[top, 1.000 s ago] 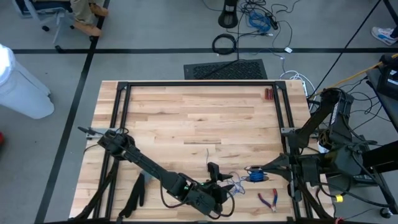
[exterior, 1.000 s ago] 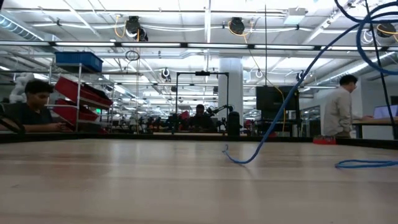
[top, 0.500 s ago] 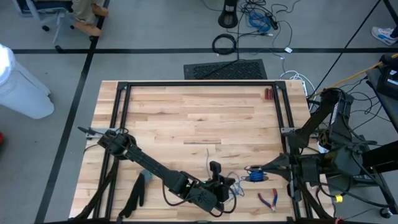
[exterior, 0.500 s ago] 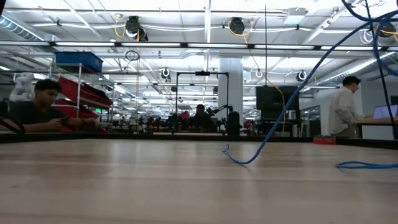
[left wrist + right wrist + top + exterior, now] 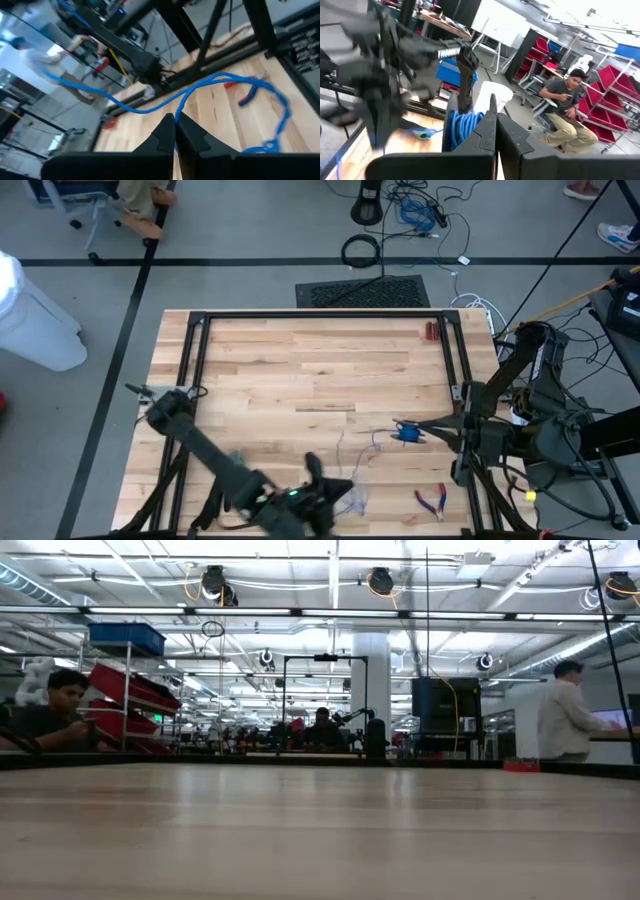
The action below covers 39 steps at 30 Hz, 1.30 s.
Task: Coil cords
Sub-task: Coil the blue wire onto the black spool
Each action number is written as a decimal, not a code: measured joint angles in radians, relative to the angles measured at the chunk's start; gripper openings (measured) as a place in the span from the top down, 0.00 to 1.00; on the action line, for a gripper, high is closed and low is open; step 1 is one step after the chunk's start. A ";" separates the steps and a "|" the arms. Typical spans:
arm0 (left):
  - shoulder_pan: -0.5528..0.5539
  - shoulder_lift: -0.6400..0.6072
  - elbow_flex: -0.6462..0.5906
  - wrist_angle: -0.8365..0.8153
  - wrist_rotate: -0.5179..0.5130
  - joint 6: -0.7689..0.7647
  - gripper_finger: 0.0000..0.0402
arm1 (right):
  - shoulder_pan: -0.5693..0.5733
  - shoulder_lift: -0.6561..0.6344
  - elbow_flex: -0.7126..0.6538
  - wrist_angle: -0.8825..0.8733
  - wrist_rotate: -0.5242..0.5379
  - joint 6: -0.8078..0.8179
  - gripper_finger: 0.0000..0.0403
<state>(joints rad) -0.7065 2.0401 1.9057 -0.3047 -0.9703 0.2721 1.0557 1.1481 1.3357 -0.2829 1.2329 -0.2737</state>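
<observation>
A thin blue cord (image 5: 372, 442) runs between my two grippers above the table's near right part. One end is wound into a small blue coil (image 5: 407, 432) at my right gripper (image 5: 418, 430), which is shut on it. My left gripper (image 5: 313, 464), near the front edge, is shut on the cord's loose run (image 5: 210, 82). From there the cord swings out in a wide slack loop (image 5: 280, 102). In the low view neither the cord nor a gripper shows. My left gripper pinches a single strand of the cord (image 5: 179, 104) between its two fingertips, somewhere along its loose length. The fingers point nearly level. The strand runs off slack to both sides. My right gripper has the blue coil (image 5: 464, 125) at its shut fingertips, several turns bunched together. The fingers point about level, from the table's right side. They hide the exact place of contact. The coil is held clear of the table.
Red-handled pliers (image 5: 432, 500) lie on the wood near the front right corner, also seen as pliers (image 5: 243, 99) under the cord loop. A black frame (image 5: 320, 317) rims the table. A small red thing (image 5: 432, 331) lies at the far right. People sit and stand in the room behind.
My left gripper has gone toward the table's left edge and up, taking the cord with it. The cord that trailed on the table has lifted out of the low view. My right gripper's tip has swung toward the far edge with the coil.
</observation>
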 joint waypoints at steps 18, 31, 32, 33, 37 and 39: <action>-0.439 -0.126 0.000 0.216 -0.599 0.292 0.99 | 0.000 0.000 0.000 -0.052 0.085 0.045 1.00; -0.466 -0.126 0.001 0.221 -0.602 0.311 0.99 | -0.078 -0.044 -0.001 -0.404 0.263 0.313 1.00; -0.469 -0.126 0.001 0.221 -0.602 0.311 0.99 | -0.088 -0.053 -0.001 -0.443 0.263 0.348 1.00; -0.473 -0.126 0.001 0.221 -0.602 0.312 0.99 | -0.098 -0.063 -0.001 -0.483 0.264 0.385 1.00; -0.488 -0.126 0.001 0.222 -0.602 0.312 0.99 | -0.129 -0.091 0.000 -0.629 0.263 0.541 1.00; -0.493 -0.126 0.001 0.222 -0.602 0.311 0.99 | -0.134 -0.096 0.000 -0.665 0.260 0.588 1.00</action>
<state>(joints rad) -1.1991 1.9137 1.9064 -0.0830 -1.5726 0.5835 0.9219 1.0519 1.3353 -0.9482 1.4929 0.3141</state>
